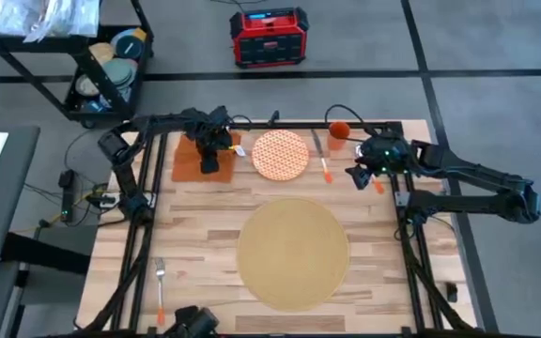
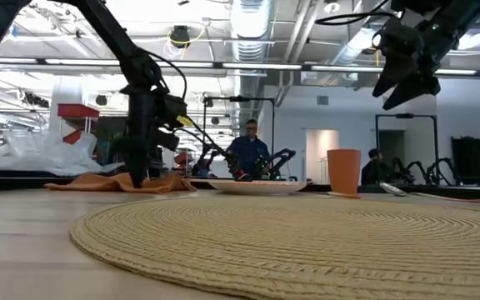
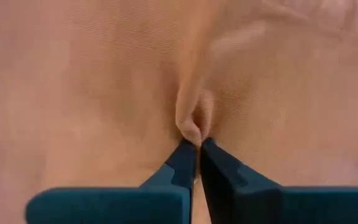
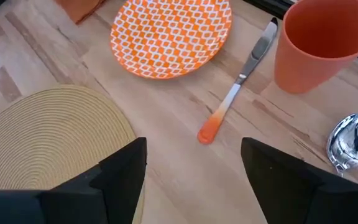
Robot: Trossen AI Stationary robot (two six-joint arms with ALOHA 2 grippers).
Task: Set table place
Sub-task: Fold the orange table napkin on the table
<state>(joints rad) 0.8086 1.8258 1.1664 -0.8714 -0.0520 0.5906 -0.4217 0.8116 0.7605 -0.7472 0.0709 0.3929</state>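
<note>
Woven placemat [image 1: 294,253] lies on the table [image 1: 195,225] near its front edge.
Left gripper [image 1: 210,165] pinches a fold of the orange napkin [image 1: 188,161] near the back edge; right gripper [image 1: 360,176] hangs spread above the knife [image 1: 325,169].

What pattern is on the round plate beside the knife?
Orange with a white lattice of small diamond shapes; the plate shows best in the right wrist view.
</note>
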